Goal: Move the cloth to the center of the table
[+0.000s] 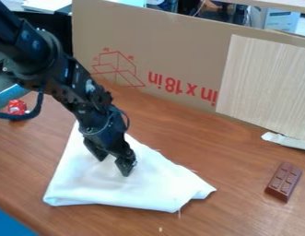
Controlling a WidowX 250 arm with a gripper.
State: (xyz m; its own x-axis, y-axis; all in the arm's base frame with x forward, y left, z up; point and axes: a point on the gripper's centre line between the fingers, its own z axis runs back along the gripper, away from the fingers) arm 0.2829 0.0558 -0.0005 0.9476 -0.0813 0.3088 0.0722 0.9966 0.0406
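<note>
The black gripper (113, 165) hangs over the upper middle part of the white cloth (151, 184), its two fingers apart, with white fabric showing between and below them. Whether the fingertips touch the cloth I cannot tell. The cloth lies folded in a rough triangle on the brown wooden table (241, 184), left of the middle and towards the front edge. One corner points right and is slightly bunched. The arm covers part of the cloth's upper end.
A brown chocolate-bar-like block (284, 181) lies at the right. A small red object (17, 107) sits at the far left beside the arm's cable. Behind the table stands a cardboard wall (179, 50), with a pale wooden panel (265, 83) against its right part.
</note>
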